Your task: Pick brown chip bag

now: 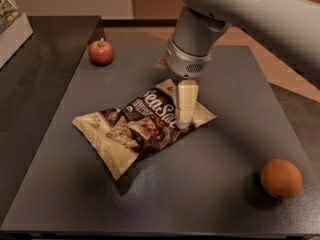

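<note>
Camera view: brown chip bag [135,134] lies partly beneath the jaws.

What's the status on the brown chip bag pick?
Gripper low over brown chip bag, at its upper-right end; contact unclear. Bag flat on grey table, not lifted. Apple and orange both well apart from bag.

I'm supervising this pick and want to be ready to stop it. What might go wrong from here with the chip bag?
1. The gripper is over the lettered end of the brown chip bag, off its middle; a grasp there may lift one end while the rest droops or slips free.
2. The bag lies flat on the grey board, so the gripper may push it sideways instead of catching a fold.
</note>
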Controlling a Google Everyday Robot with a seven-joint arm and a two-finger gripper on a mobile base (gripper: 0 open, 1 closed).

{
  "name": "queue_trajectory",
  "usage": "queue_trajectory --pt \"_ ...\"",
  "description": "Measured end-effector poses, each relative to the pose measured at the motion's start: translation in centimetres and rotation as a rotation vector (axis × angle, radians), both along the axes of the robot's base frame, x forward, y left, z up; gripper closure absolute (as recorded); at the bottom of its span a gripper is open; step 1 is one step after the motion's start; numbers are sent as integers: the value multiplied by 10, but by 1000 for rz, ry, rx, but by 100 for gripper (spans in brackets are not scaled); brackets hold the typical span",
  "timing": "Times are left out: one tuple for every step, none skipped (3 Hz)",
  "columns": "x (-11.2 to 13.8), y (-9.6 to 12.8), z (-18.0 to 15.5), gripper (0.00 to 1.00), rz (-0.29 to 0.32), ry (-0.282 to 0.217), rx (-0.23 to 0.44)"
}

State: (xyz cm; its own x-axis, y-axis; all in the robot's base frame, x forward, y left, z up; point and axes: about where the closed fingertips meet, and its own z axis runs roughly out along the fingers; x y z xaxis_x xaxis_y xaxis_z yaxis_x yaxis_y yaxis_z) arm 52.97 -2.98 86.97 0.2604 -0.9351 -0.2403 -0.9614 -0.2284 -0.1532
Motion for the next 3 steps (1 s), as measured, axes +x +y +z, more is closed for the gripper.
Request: queue_trajectory --pt "2 15 -18 0 47 21 -33" --pt "3 21 -33 0 72 42 -71" --pt "2 19 -39 0 90 43 -111"
